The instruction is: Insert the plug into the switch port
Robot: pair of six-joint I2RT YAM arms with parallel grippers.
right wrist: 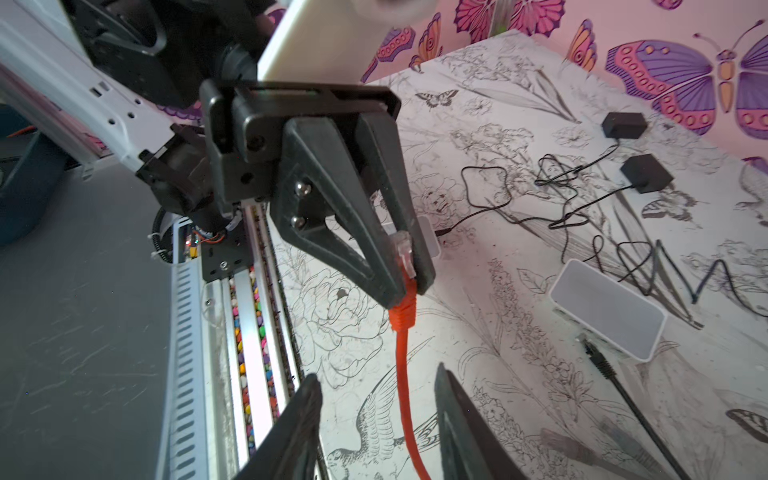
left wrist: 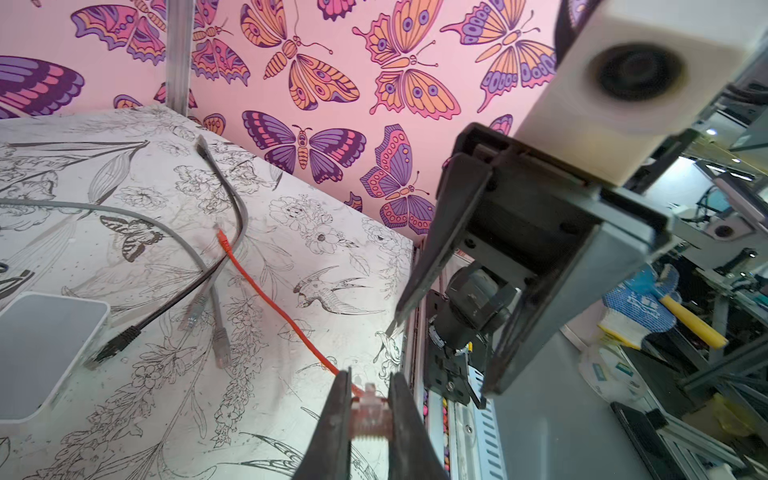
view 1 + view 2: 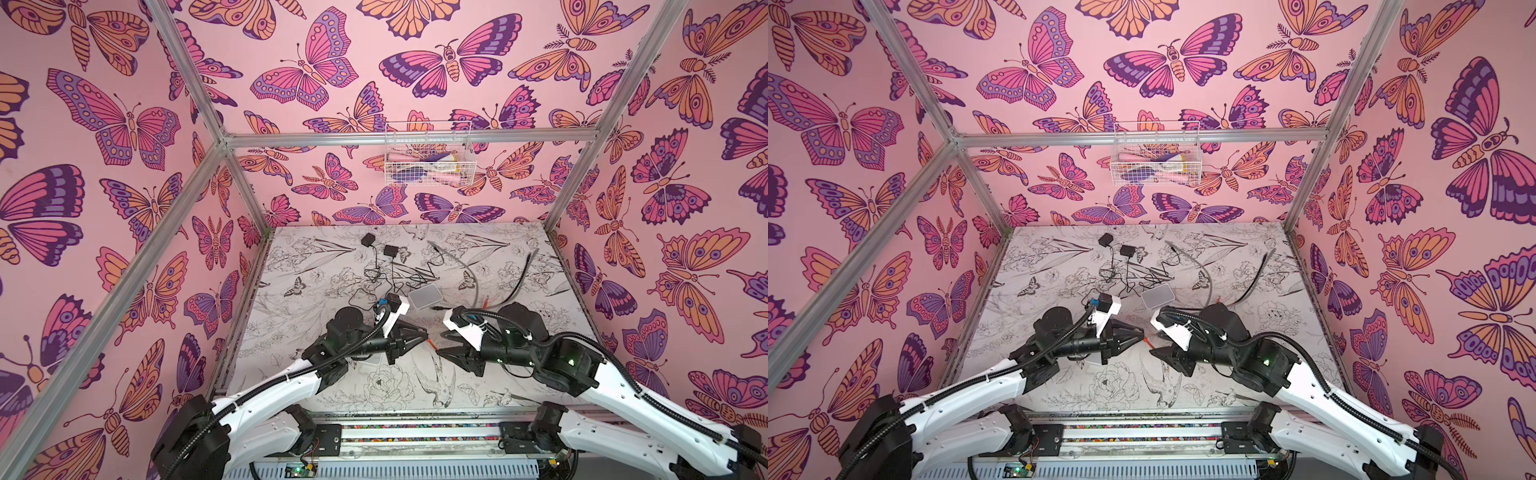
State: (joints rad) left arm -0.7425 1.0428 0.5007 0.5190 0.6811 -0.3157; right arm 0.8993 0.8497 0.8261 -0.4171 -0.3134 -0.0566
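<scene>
Look first across the flower-printed counter [image 3: 386, 386] to the flat white rectangular switch box [image 3: 425, 296], lying just on the far side of both arms, ports hidden from here. With the right fingers [image 1: 299, 424] spread either side of the thin orange cable [image 1: 401, 374], not touching it, and the left fingers [image 1: 392, 166] pinched on the clear plastic plug [image 1: 405, 253] above mid-counter, nose turned back toward the wrist, probably regrip at the boot, free the nose, square it to a port, and push straight.
</scene>
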